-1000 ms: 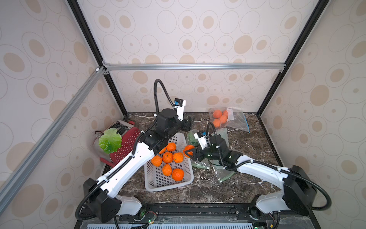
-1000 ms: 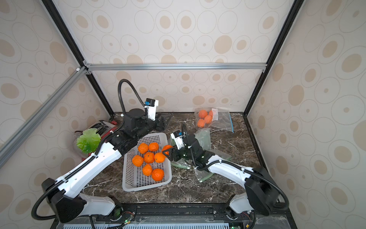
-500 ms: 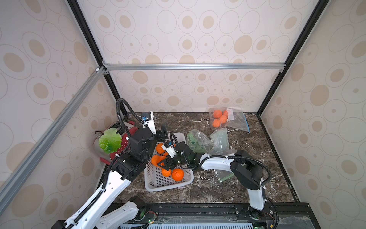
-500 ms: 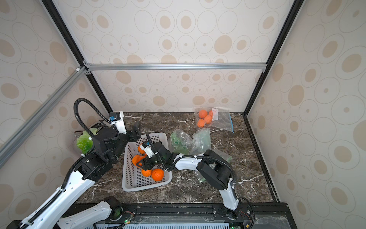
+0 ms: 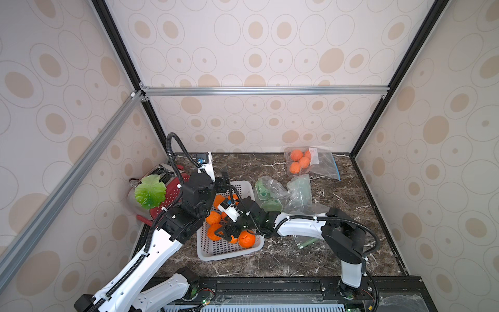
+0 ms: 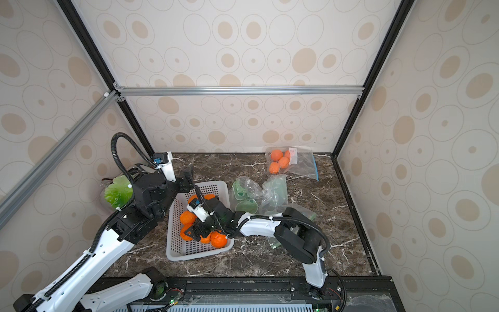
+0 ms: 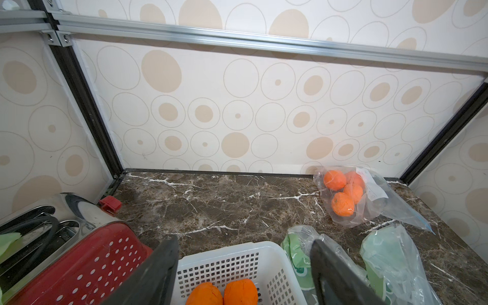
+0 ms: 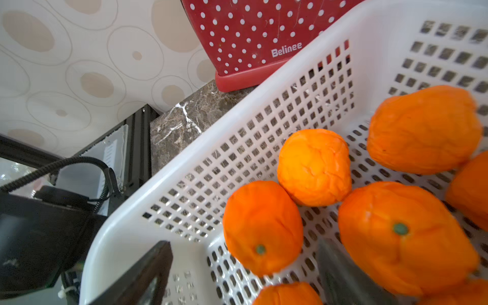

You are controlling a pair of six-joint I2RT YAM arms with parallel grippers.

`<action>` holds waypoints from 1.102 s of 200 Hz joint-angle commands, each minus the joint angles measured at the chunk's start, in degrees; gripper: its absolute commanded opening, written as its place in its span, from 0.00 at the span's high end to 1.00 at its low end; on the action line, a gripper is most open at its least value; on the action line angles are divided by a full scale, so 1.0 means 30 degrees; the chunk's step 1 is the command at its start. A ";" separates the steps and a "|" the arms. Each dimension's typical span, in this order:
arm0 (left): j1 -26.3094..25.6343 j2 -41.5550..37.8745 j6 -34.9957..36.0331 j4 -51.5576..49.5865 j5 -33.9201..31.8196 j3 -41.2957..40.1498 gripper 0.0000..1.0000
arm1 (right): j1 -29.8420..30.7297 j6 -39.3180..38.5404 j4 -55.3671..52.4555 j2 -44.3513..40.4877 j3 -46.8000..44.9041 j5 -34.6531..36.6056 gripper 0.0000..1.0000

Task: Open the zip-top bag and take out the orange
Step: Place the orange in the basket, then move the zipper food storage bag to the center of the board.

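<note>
The zip-top bag (image 5: pixel 322 162) (image 6: pixel 301 162) (image 7: pixel 377 203) lies at the far right of the table with four oranges (image 5: pixel 297 160) (image 7: pixel 342 203) inside. My right gripper (image 5: pixel 225 233) (image 6: pixel 195 231) (image 8: pixel 244 245) hangs open low inside the white basket (image 5: pixel 229 255) (image 8: pixel 184 158). A loose orange (image 8: pixel 261 227) lies beyond its open fingertips, among several other oranges. My left gripper (image 5: pixel 224 175) (image 6: pixel 189 175) (image 7: pixel 244 264) is open and holds nothing above the basket's far rim (image 7: pixel 227 250).
A red dotted toaster (image 5: pixel 172 194) (image 7: pixel 79 264) stands left of the basket with a green leaf (image 5: pixel 149 191) on it. Two crumpled bags of green items (image 5: pixel 270 194) (image 5: pixel 299 191) lie right of the basket. Walls enclose the table on three sides.
My right gripper carried an orange leftward over the basket and opened its jaws. My left arm drew back from the far middle toward the left.
</note>
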 commanded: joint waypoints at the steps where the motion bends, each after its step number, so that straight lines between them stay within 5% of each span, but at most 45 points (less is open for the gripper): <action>1: 0.0135 0.0787 0.0179 -0.0395 0.0827 0.0819 0.21 | -0.1257 -0.0451 -0.0891 -0.2409 -0.1477 0.1669 0.14; 42: 0.0134 0.2533 -0.0136 -0.0502 0.3190 0.1659 0.22 | -0.6093 0.1854 -0.2516 -0.6198 -0.4987 0.2918 0.22; 66: 0.0127 0.3306 -0.0272 -0.0501 0.4262 0.2137 0.24 | -0.8504 0.2443 -0.4270 -0.5480 -0.4173 0.1739 0.28; 95: 0.0127 0.3464 -0.0475 0.0004 0.4977 0.1986 0.24 | -0.9292 0.3053 -0.6795 -0.3200 -0.1845 0.2976 0.29; 124: 0.0127 0.3453 -0.0540 -0.0344 0.5394 0.2104 0.25 | -1.0641 0.4461 -0.6815 -0.3542 -0.2935 0.3950 0.33; 169: 0.0120 0.3738 -0.0750 -0.0173 0.5944 0.2081 0.25 | -1.3411 0.5001 -0.5962 -0.6893 -0.6429 0.4678 0.30; 201: 0.0134 0.4101 -0.0853 -0.0518 0.6403 0.2364 0.25 | -1.4687 0.4345 -0.5021 -0.8716 -0.7108 0.4099 0.15; 220: 0.0127 0.4266 -0.0883 -0.0648 0.6678 0.2424 0.25 | -1.6030 0.4340 -0.6107 -0.8879 -0.6252 0.5668 0.10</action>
